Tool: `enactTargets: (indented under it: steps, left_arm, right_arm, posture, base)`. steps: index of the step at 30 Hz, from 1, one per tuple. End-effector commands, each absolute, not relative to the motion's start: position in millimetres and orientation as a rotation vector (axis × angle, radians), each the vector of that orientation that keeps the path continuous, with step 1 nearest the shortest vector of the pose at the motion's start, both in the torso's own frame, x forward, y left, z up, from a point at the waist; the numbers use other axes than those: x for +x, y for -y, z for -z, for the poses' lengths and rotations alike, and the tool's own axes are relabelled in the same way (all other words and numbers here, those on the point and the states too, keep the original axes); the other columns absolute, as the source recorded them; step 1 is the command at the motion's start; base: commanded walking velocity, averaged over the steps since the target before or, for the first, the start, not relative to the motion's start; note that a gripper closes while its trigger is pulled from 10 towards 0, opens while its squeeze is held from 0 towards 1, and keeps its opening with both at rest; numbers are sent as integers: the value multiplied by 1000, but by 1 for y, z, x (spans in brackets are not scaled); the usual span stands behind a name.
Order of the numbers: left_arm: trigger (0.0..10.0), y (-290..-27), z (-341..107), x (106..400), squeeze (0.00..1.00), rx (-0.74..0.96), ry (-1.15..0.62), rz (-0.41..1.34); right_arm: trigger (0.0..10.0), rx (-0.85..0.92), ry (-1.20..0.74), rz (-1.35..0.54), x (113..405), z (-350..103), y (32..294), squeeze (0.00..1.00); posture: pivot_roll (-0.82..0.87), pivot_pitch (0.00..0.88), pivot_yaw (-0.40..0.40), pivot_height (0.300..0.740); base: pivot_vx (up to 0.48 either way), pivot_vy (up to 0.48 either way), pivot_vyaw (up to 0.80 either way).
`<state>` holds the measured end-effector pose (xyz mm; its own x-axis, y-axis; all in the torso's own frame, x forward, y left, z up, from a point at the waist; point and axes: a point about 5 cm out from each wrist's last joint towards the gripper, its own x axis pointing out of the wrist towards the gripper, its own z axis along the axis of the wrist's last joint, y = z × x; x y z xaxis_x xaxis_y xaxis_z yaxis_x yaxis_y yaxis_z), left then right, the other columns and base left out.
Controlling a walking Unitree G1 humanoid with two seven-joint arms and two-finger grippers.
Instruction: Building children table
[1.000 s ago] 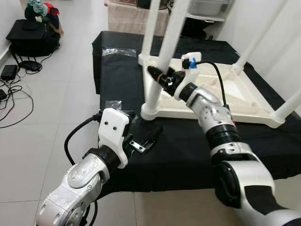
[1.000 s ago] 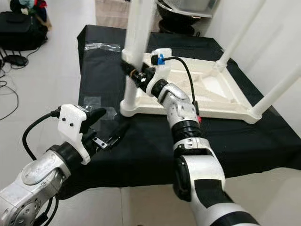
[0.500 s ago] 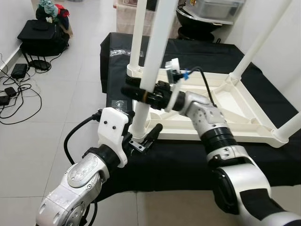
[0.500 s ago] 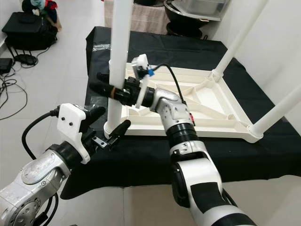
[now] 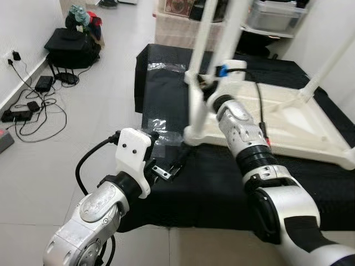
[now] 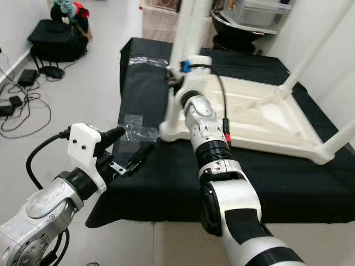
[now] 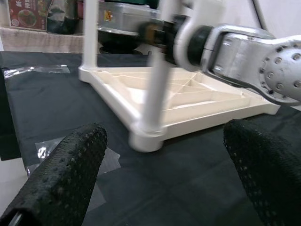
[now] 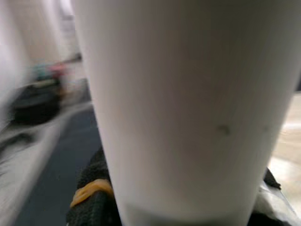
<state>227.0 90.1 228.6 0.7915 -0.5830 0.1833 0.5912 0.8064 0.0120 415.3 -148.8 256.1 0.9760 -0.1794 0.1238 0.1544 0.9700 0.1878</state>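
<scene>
Two tools: I see left tool spread, hovering over desk.
Right tool: pinching leg, fingers mostly hidden.
Table: upturned on desk, blurred.

— So what kind of place is this?
— A room in a home, I'd say. Pale tiled floor, black bag with clothes dumped on top, chargers and cables plugged into the wall, storage bin on a shelf.
</scene>
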Motion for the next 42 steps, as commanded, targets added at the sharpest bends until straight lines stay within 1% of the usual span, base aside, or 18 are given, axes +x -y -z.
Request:
enactTargets:
  steps: [1,2,8,9,10,11,12,21,22,23,26,29,32,33,34,40,41,42]
  left_arm:
    - [10000,-87,-228,227,0,-48,183,642]
    - [10000,-87,-229,228,0,-48,183,643]
    - [10000,-88,-229,228,0,-48,185,644]
    - [10000,-87,-229,228,0,-47,185,645]
    - [10000,-87,-229,228,0,-48,185,645]
    - [10000,-87,-229,228,0,-48,185,645]
    - [10000,-88,-229,228,0,-48,185,643]
    - [10000,-87,-230,228,0,-48,186,645]
    - [10000,-87,-230,228,0,-49,187,646]
    - [10000,-87,-230,228,0,-49,187,646]
    - [10000,-88,-230,228,0,-48,187,644]
    - [10000,-89,-230,228,0,-48,187,642]
    - [10000,-89,-229,227,0,-48,186,642]
    - [10000,-89,-229,227,0,-48,185,643]
    - [10000,-89,-229,227,0,-49,185,643]
    - [10000,-88,-228,226,0,-47,183,645]
    - [10000,-88,-228,226,0,-46,182,645]
    - [10000,-88,-228,226,0,-46,182,645]
  right_arm:
    - [0,218,34,334,411,-231,166,0]
    - [10000,262,34,312,411,-231,159,0]
    - [10000,323,118,65,416,-248,121,0]
    - [10000,331,149,-8,416,-253,112,1000]
    - [10000,297,169,-28,417,-258,110,114]
    - [10000,297,169,-28,417,-258,110,114]
    - [10000,292,184,-65,417,-262,106,0]
    - [10000,326,81,-434,416,-262,86,0]
    - [10000,323,82,-608,412,-262,81,0]
    - [10000,323,82,-608,412,-262,81,0]
    - [10000,189,126,-1111,390,-260,76,0]
    - [10000,175,123,-1291,378,-257,77,0]
    - [10000,166,117,-1264,380,-257,76,0]
    - [10000,149,113,-1172,387,-256,76,616]
    - [10000,137,110,-1100,391,-255,76,1000]
    - [10000,199,125,-828,407,-264,86,1000]
    - [10000,206,148,-849,407,-267,88,0]
    - [10000,206,148,-849,407,-267,88,0]
  posture:
    - [54,129,-166,740]
    - [52,128,-166,740]
    - [53,128,-166,740]
    - [53,128,-165,740]
    - [57,128,-167,740]
    - [57,128,-167,740]
    - [57,128,-167,740]
    - [52,130,-166,740]
    - [51,130,-165,740]
    - [51,130,-165,740]
    - [52,131,-165,740]
    - [55,129,-168,740]
    - [55,127,-167,740]
    - [56,125,-166,740]
    - [55,124,-165,740]
    - [62,114,-165,740]
    - [61,112,-164,740]
    - [61,112,-164,740]
  base:
    - [0,0,0]
    - [0,0,0]
    - [0,0,0]
    - [0,0,0]
    - [0,0,0]
    - [0,0,0]
    - [0,0,0]
    - [0,0,0]
    - [0,0,0]
    - [0,0,0]
    - [0,0,0]
    - [0,0,0]
    - [0,0,0]
    - [0,0,0]
    - [0,0,0]
    - [0,0,0]
    - [0,0,0]
    - [0,0,0]
